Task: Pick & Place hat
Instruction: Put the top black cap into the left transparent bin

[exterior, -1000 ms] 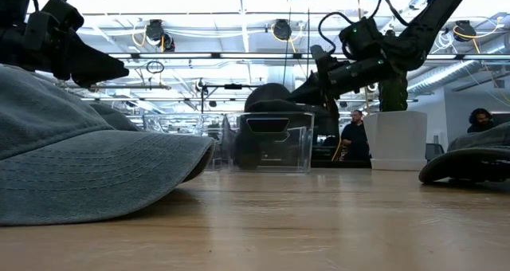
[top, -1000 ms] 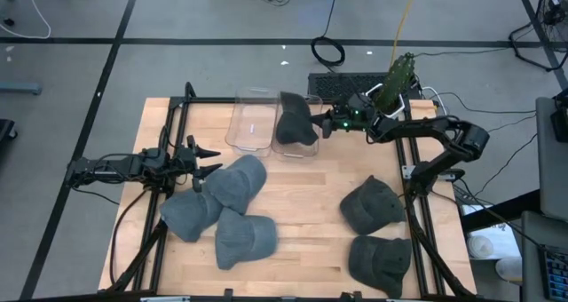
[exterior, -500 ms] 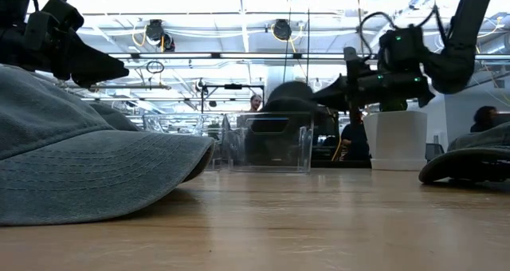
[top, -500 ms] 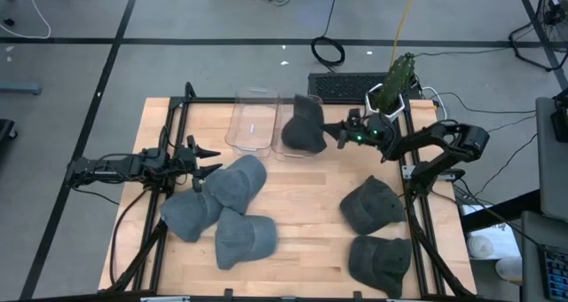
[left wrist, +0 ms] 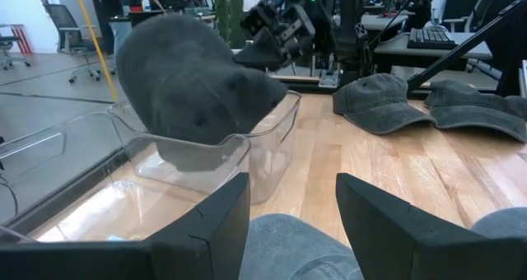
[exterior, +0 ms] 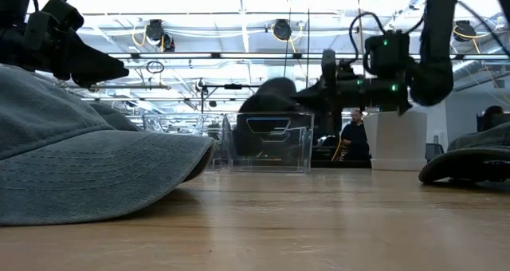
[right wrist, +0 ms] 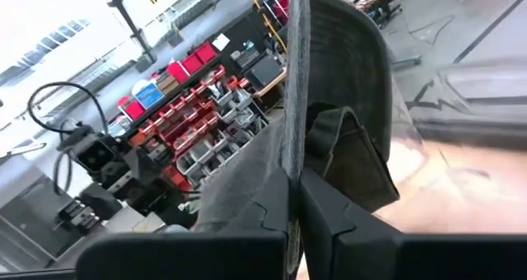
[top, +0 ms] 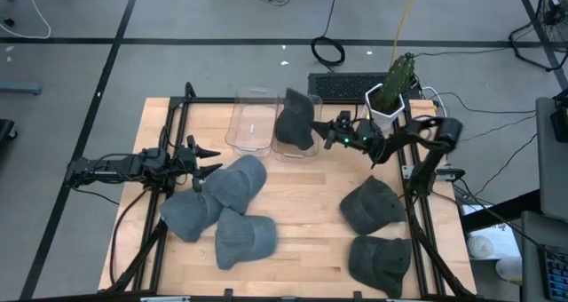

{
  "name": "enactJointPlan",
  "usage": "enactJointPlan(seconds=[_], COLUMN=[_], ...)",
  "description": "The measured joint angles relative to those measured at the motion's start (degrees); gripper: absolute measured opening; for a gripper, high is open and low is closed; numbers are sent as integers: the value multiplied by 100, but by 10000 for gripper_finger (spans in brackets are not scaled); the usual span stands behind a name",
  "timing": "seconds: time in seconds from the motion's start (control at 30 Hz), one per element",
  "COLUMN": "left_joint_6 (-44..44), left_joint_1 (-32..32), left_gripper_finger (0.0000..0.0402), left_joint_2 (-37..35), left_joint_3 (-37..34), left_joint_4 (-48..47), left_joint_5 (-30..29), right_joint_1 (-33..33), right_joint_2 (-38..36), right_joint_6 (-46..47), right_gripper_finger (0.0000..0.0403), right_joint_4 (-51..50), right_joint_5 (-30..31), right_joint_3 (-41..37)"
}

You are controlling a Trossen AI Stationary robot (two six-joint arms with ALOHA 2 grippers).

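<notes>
R pincer (top: 330, 135) pinches the edge of a dark gray cap (top: 294, 121), fingers pressed together on the fabric; cap sits partly in the right-hand clear plastic bin (top: 306, 147) at the counter's (top: 311, 204) far edge, crown tilted above the rim. L pincer (top: 209, 158) spread, hovering near a cluster of 3 gray caps (top: 222, 209) at counter left. 2 more caps (top: 374, 231) lie at right.

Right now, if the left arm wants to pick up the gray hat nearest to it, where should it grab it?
Probably the rounded crown of the nearest gray hat, coming from above. It lies flat, overlapping two other hats, so its brim edge looks harder to reach. The left tool hangs open just beside it.
</notes>
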Motion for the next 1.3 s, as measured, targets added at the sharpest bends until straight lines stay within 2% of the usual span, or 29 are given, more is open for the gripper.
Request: enactJointPlan(seconds=[0.17,0.3,0.5,0.73,0.87,1.2,1.3], left_joint_6=[0,2,1,0,0,1,2], left_joint_1=[0,0,0,0,-1,-2,-2], left_gripper_finger=[191,191,191,191,191,191,191], left_joint_2=[0,0,0,0,0,0,0], left_joint_3=[0,0,-1,0,-2,0,-2], left_joint_4=[2,2,1,3,2,1,0], left_joint_5=[0,0,0,0,-1,0,0], right_joint_1=[105,135,111,111,111,155,156], right_joint_2=[542,549,285,-76,-200,-953,-1324], right_joint_6=[71,-186,-400,-923,-1011,-1786,-1904], right_gripper_finger=[0,0,0,6,45,195,223], right_joint_4=[511,509,171,-1154,-1234,-1671,-1764], right_joint_5=[11,7,51,922,1052,1088,1385], right_joint_3=[-98,-141,-318,-334,-339,-347,-346])
